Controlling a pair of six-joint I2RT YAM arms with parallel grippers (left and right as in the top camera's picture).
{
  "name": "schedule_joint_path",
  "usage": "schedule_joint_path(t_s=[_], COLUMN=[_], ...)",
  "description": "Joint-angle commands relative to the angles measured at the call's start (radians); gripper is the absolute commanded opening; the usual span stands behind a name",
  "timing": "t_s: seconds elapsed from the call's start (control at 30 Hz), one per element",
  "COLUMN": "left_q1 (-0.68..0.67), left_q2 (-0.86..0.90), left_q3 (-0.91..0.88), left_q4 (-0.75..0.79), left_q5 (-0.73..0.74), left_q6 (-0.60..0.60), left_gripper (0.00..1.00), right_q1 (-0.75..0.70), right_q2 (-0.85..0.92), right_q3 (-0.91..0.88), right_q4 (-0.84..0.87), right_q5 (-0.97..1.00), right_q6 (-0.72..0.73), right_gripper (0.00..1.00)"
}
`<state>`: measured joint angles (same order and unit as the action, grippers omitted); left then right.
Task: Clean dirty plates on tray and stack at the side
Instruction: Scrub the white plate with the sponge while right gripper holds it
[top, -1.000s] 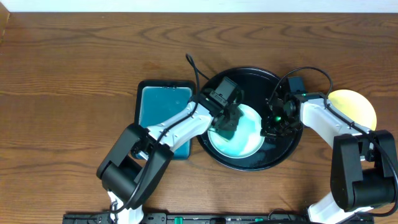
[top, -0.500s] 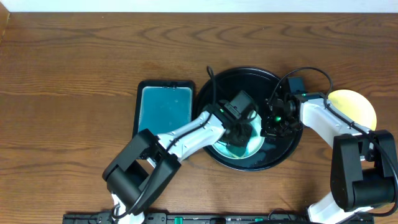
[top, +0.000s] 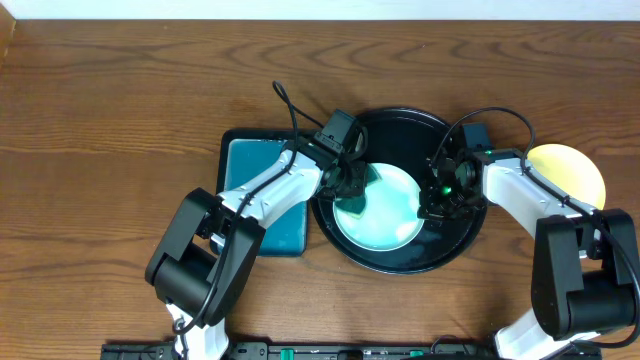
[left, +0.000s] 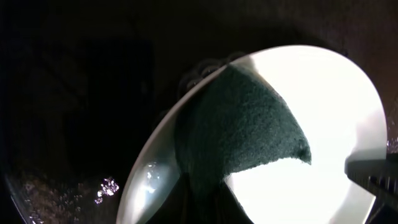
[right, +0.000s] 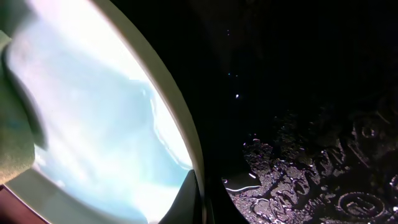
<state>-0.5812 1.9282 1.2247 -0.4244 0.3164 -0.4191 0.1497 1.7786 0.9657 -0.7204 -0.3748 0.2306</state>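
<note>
though grip unclear, sponge (left: 242, 124) on plate (left: 326, 93)

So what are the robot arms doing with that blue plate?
They are washing it. The left gripper presses a dark green sponge onto the left part of the blue plate, which lies in the round black tray. The right gripper grips the plate's right edge, probably to keep it from sliding. A yellow plate sits outside the tray on the table, at the right.
</note>
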Motion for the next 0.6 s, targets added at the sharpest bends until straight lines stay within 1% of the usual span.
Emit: schedule_joint_path(t_s=[0.0, 0.27, 0.33, 0.43, 0.5, 0.57], left_q1=[-0.039, -0.194, -0.218, -0.222, -0.207, -0.185], left_q2=[0.023, 0.022, 0.021, 0.004, -0.024, -0.057], left_q3=[-0.003, -0.003, -0.003, -0.003, -0.003, -0.003], left_q4=[-0.047, -0.104, -0.115, -0.144, -0.163, -0.174], left_q5=[0.017, 0.016, 0.016, 0.015, 0.008, -0.006], left_q6=[-0.006, -0.004, 0.013, 0.058, 0.111, 0.139], left_gripper=[0.07, 0.07, 0.07, 0.07, 0.07, 0.07], right_q1=[0.003, 0.003, 0.003, 0.002, 0.003, 0.003], right_q2=[-0.005, -0.005, -0.005, -0.005, -0.005, -0.005], right_q3=[-0.010, -0.010, -0.010, -0.010, -0.010, -0.010], right_q4=[-0.008, -0.008, -0.008, -0.008, -0.008, -0.008], right_q5=[0.035, 0.035, 0.035, 0.035, 0.035, 0.035], right_q6=[-0.001, -0.001, 0.000, 0.000, 0.000, 0.000], right_gripper=[0.01, 0.01, 0.01, 0.01, 0.01, 0.01])
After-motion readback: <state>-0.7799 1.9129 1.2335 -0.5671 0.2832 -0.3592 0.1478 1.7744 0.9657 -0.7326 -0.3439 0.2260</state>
